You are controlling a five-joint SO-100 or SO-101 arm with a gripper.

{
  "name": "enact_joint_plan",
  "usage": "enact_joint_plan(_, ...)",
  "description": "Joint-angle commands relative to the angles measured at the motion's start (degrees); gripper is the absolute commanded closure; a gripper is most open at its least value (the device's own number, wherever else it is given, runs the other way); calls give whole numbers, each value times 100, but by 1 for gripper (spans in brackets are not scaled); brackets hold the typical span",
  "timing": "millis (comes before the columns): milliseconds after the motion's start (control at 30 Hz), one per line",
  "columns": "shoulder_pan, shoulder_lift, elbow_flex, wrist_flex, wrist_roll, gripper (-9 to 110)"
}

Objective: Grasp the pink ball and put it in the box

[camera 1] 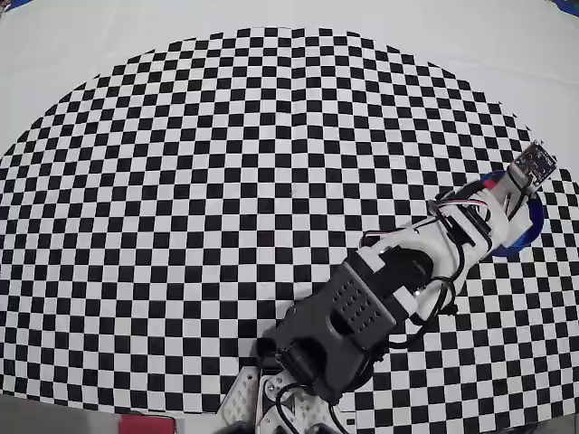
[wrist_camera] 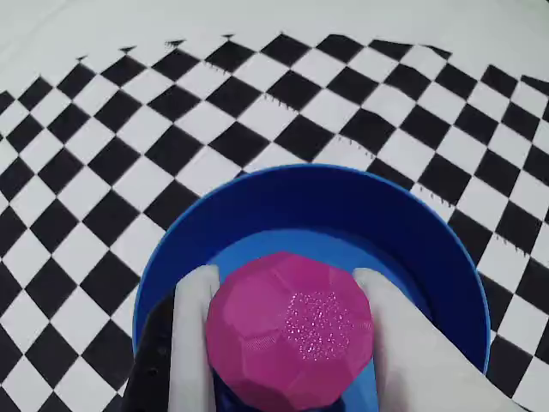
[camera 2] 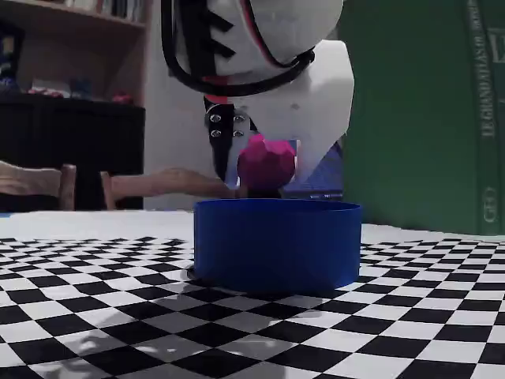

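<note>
The pink ball (wrist_camera: 290, 330) is a faceted magenta sphere held between my two white fingers (wrist_camera: 196, 343), directly above the inside of the box (wrist_camera: 257, 219), a round bright-blue container. My gripper (wrist_camera: 287, 283) is shut on the ball. In the fixed view the pink ball (camera 2: 266, 163) hangs just above the rim of the box (camera 2: 276, 245), with my gripper (camera 2: 267, 170) around it. From overhead, the arm covers most of the box (camera 1: 532, 226) at the right edge of the mat; the ball is hidden there.
A black-and-white checkered mat (camera 1: 226, 163) covers the table, with plain white surface beyond its curved far edge. The arm's base (camera 1: 317, 362) sits at the near edge. In the fixed view a green wall (camera 2: 426, 110) stands behind the box.
</note>
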Motion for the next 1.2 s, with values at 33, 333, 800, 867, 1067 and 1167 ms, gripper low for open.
enact_joint_plan(33,18,35,-422,26,-79,101)
enact_joint_plan(333,18,26,-431,35,-79,101)
enact_joint_plan(800,53,26,-457,0,-79,66)
enact_joint_plan(867,35,35,-466,-9,-79,64)
enact_joint_plan(1067,0,123,-466,-18,-26,63)
enact_joint_plan(1167,-9,272,-466,-18,0,64)
